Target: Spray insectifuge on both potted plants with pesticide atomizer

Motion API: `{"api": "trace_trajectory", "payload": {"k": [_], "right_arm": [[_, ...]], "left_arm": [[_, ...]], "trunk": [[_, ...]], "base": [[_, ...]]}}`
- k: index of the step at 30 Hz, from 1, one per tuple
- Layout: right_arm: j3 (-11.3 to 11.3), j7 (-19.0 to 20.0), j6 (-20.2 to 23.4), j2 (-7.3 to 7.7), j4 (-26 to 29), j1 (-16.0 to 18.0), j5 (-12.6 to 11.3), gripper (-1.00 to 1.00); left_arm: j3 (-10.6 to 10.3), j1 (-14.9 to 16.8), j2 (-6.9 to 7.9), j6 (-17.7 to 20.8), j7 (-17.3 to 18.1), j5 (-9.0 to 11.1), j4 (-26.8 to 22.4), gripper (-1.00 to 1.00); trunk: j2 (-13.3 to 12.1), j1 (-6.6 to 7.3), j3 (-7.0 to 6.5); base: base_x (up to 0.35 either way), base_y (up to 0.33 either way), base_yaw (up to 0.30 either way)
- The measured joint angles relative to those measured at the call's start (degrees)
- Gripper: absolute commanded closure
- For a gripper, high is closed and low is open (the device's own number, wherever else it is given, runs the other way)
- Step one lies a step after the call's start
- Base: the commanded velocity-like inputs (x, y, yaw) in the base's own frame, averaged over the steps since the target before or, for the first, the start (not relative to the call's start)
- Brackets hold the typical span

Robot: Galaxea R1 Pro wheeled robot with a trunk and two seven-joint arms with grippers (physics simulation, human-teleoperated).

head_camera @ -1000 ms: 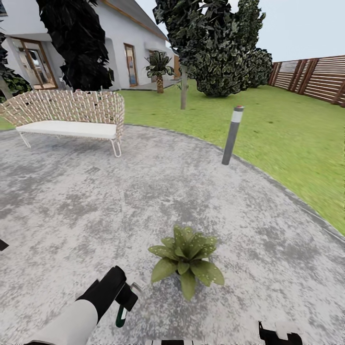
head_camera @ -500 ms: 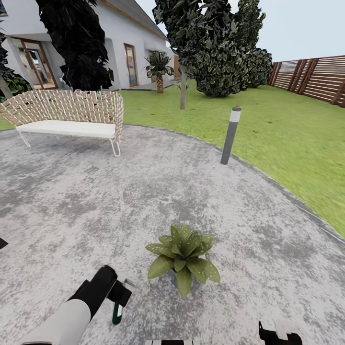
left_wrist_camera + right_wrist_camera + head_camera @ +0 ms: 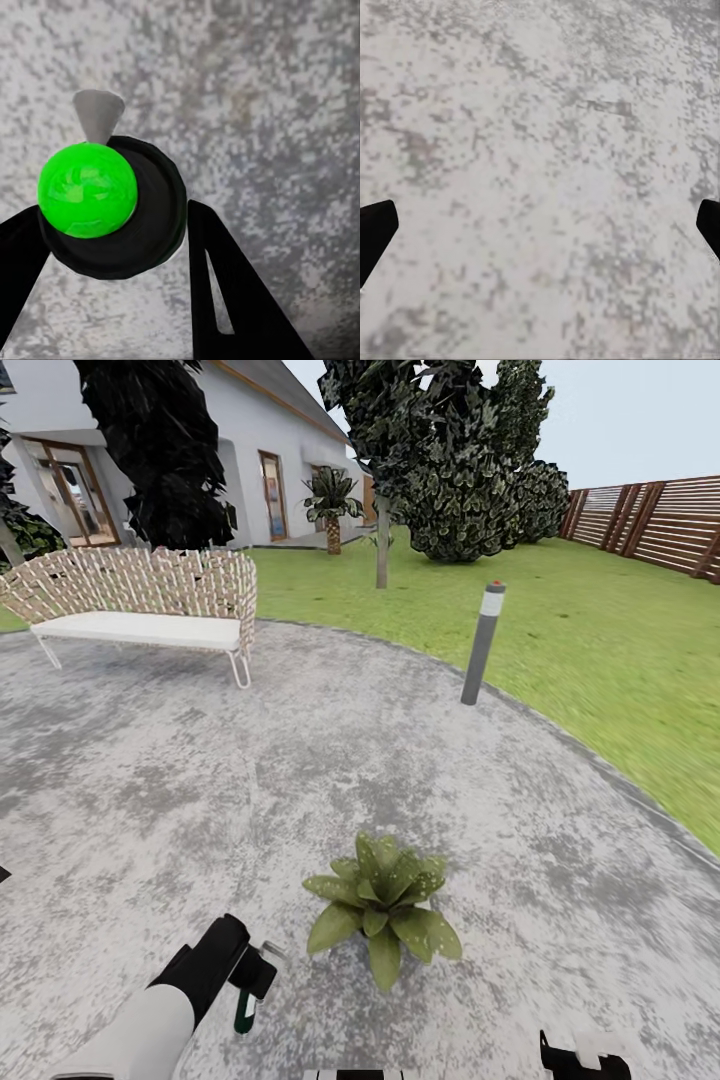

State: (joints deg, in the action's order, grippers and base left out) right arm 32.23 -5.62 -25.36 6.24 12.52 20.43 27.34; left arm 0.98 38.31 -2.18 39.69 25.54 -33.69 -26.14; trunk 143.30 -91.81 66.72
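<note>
Left gripper (image 3: 252,982), black and two-fingered, is clamped around the small black and dark green sprayer with a bright green knob and a grey nozzle, its fingers (image 3: 225,292) on either side. Below it spreads the round mottled grey stone patio (image 3: 150,790). Just to the gripper's right stands the speckled green-leaved potted plant (image 3: 383,908). Right gripper (image 3: 540,225) hangs with fingertips spread wide, grasping nothing.
</note>
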Motion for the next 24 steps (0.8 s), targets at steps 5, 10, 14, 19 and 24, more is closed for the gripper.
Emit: {"api": "trace_trajectory", "payload": {"k": [5, 10, 14, 19, 24], "right_arm": [[0.0, 0.0, 0.0, 0.0, 0.05, 0.0, 0.0, -1.0], [0.0, 0.0, 0.0, 0.0, 0.05, 0.0, 0.0, -1.0], [0.0, 0.0, 0.0, 0.0, 0.05, 0.0, 0.0, -1.0], [0.0, 0.0, 0.0, 0.0, 0.05, 0.0, 0.0, -1.0], [-0.01, 0.0, 0.0, 0.0, 0.05, 0.02, 0.0, -1.0]], "left_arm": [[-0.08, 0.0, -0.17, -0.05, 0.1, 0.06, 0.63, 1.0], [-0.14, 0.7, -0.42, 0.53, 0.61, -0.03, 0.13, 1.0], [-1.48, 1.47, -1.03, 2.28, 0.8, -0.05, -0.08, 1.0], [-5.81, 2.34, -1.05, 7.57, 2.43, -0.05, -0.2, 1.0], [-7.14, 1.67, 1.61, 7.35, 3.6, -0.72, 0.1, 1.0]], "trunk": [[0.0, -0.03, 0.0], [0.0, -0.03, 0.0], [0.0, -0.03, 0.0], [0.0, -0.03, 0.0], [0.0, -0.03, 0.0]], "base": [[0.05, 0.0, 0.0], [0.002, 0.0, 0.0], [0.0, 0.0, 0.0], [0.0, 0.0, 0.0], [0.0, 0.0, 0.0]]}}
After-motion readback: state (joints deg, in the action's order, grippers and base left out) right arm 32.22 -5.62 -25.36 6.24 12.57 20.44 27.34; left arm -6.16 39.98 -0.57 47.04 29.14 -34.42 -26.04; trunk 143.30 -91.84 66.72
